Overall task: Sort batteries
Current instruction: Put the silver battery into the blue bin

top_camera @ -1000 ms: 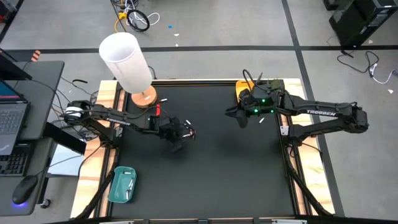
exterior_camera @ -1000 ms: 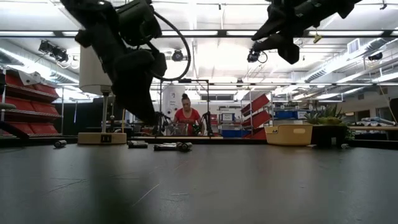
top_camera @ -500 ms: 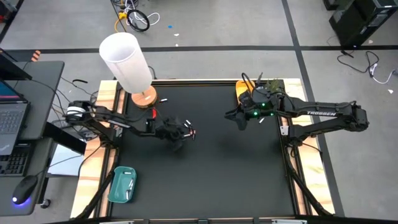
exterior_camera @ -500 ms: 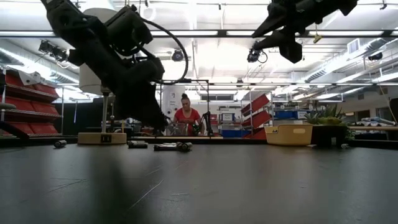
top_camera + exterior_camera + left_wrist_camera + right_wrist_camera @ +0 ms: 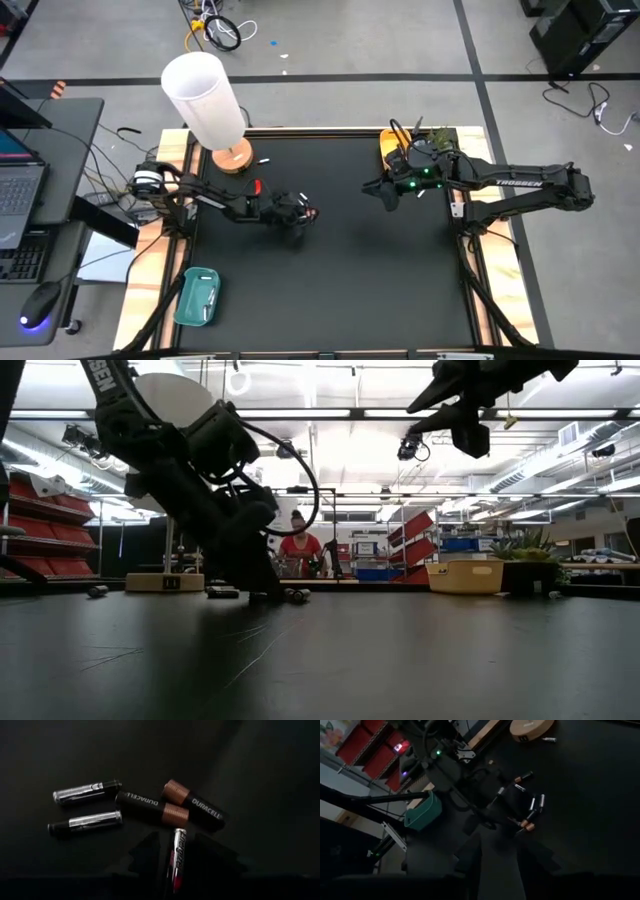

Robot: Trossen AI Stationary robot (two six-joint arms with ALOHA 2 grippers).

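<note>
Several batteries (image 5: 150,807) lie in a loose cluster on the black table (image 5: 340,280), left of its middle; two are silver and black, two black and copper. One silver battery with red print (image 5: 178,857) lies flat between the open fingers of my left gripper (image 5: 177,835), which is low over the cluster (image 5: 303,203) and does not touch it. In the low view my left gripper (image 5: 262,592) reaches almost to the table top. My right gripper (image 5: 383,190) hangs high near the far right, open and empty (image 5: 498,845).
A teal tray (image 5: 197,297) with a few batteries stands at the near left, a yellow tray (image 5: 392,143) at the far right. A white lamp (image 5: 205,95) on a wooden base (image 5: 232,157) stands far left, one battery (image 5: 265,160) beside it. A person sits beyond the table.
My left gripper has come down onto the battery cluster and tipped more steeply downward; its fingers now stand just over the table on either side of one battery. The batteries have not moved.
</note>
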